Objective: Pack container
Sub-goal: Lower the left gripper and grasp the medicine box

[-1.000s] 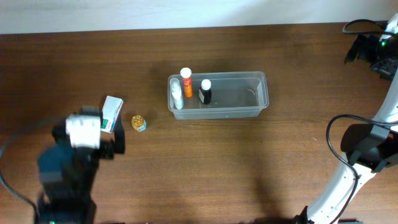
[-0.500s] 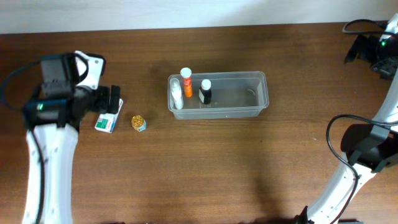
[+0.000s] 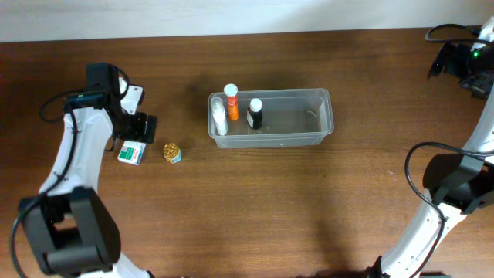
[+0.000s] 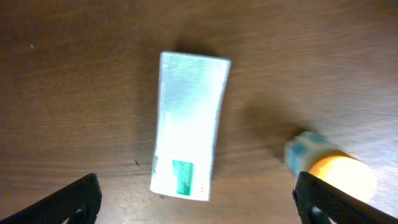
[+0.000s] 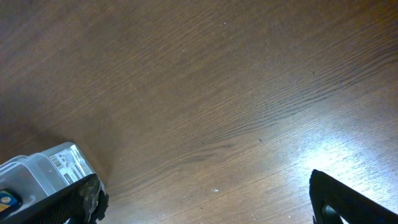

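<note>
The container (image 3: 305,117), a clear rectangular tub, stands at mid-table. At its left end stand a white bottle (image 3: 220,120), an orange bottle (image 3: 231,101) and a black bottle (image 3: 255,113). To its left on the table lie a white and green box (image 3: 132,153) (image 4: 189,124) and a small gold-capped jar (image 3: 172,153) (image 4: 329,165). My left gripper (image 3: 142,126) (image 4: 200,210) hangs open just over the box, touching nothing. Far off at the table's right end, my right gripper (image 5: 205,213) is open over bare wood, with the container (image 5: 50,167) well away to its left.
The table's far edge (image 3: 247,32) meets a white wall. A black cable (image 3: 413,166) loops beside the right arm at the right side. Bare brown wood lies in front of the container and between it and the jar.
My left arm has swung from the front left of the table down and back, ending over the box. The box, jar, container and right arm have not moved.
</note>
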